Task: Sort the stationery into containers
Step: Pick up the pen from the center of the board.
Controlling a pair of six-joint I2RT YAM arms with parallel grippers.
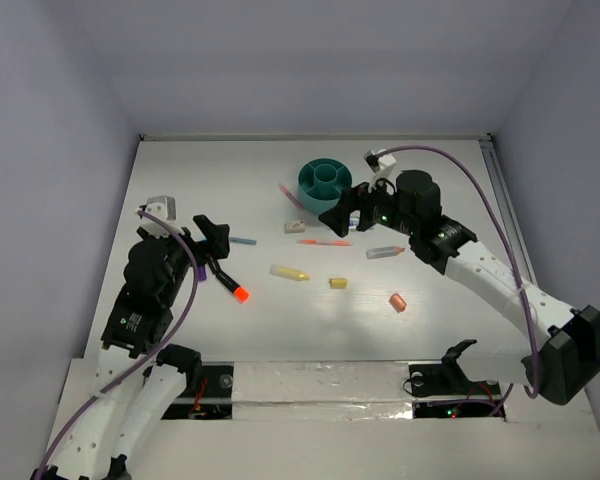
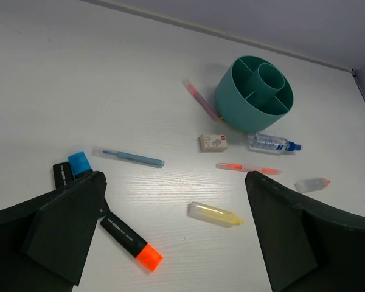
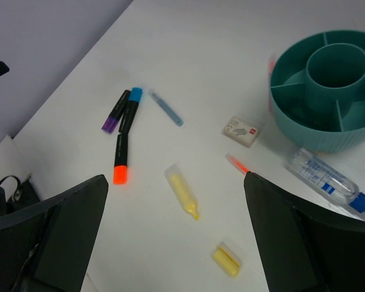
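Beside teal organizer (image 2: pixel 240 111), white eraser (image 2: pixel 213 142), pink pen (image 2: pixel 201 100)

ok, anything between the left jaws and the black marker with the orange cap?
Nothing visible. The orange-capped marker lies flat, within the gap of the open left jaws in the wrist view. The blue-capped marker sits by its black end, off to one side.

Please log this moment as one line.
left gripper: open, empty | right gripper: open, empty | teal organizer: no item seen inside | orange-capped marker: lying on table
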